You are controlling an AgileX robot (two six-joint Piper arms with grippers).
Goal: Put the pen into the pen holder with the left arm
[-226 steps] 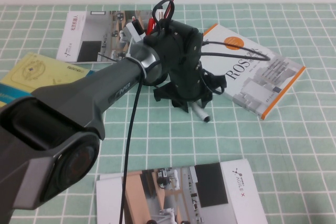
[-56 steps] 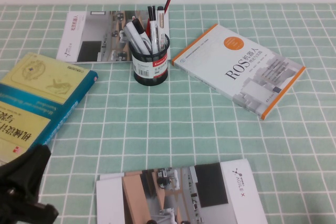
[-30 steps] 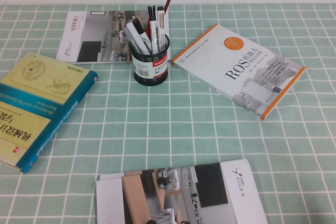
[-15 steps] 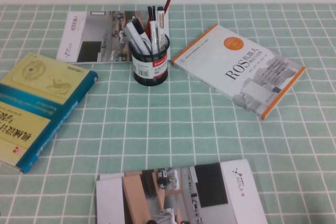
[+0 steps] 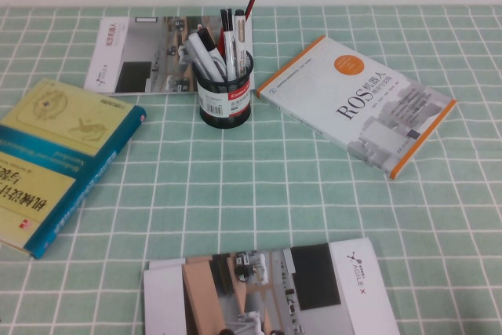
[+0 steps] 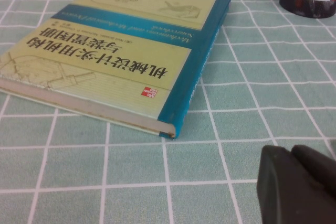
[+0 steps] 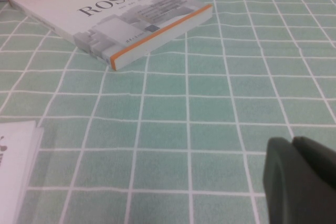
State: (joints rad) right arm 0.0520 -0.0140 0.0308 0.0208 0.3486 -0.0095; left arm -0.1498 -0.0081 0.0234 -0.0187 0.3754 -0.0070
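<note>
The black mesh pen holder [image 5: 226,98] with its white-and-red label band stands upright at the back middle of the table. It holds several pens. Among them a white marker with black print and a black cap, the pen [image 5: 205,54], leans to the left. Neither arm shows in the high view. In the left wrist view my left gripper [image 6: 291,153] hangs shut and empty low over the green cloth, near the yellow-and-teal book [image 6: 121,51]. The holder's base [image 6: 310,1] is far from it. My right gripper [image 7: 292,142] is shut and empty over bare cloth.
A yellow-and-teal book [image 5: 55,154] lies at the left. A white-and-orange ROS book [image 5: 357,103] lies at the right and also shows in the right wrist view [image 7: 113,17]. One brochure [image 5: 137,52] lies behind the holder and another [image 5: 271,288] at the front edge.
The left arm, earlier over the pen holder and then at the lower left corner, has left the high view. Nothing has moved in the last second.
</note>
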